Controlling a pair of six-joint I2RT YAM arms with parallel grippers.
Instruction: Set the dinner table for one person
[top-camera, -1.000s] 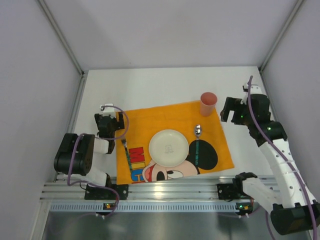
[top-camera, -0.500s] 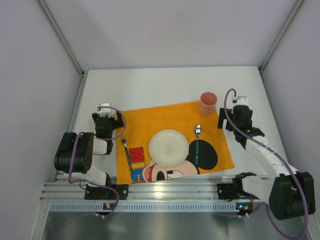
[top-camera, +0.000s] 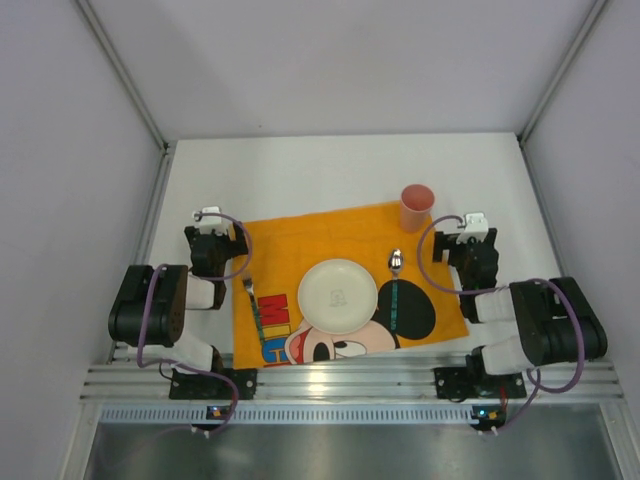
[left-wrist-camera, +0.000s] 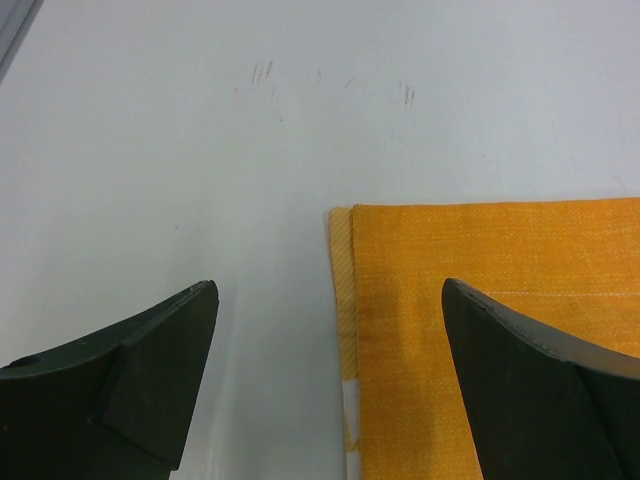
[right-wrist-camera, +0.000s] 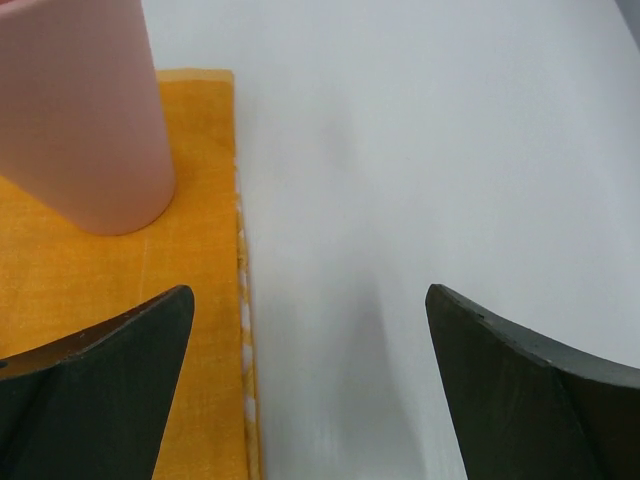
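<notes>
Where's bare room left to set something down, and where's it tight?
Free: the table beyond the far edge of the cloth, wall to wall; also the cloth's far left corner, beyond the fork and plate. Crowded: around the plate, spoon and cup, and beside the cloth, where the left gripper and right gripper sit.

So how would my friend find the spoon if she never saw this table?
Find the orange cloth on the white table, then the round white plate on it. The spoon lies beside the plate on the side of the right arm, with the pink cup beyond it. Unlike the fork on the plate's other side, it ends in a shiny rounded bowl.
</notes>
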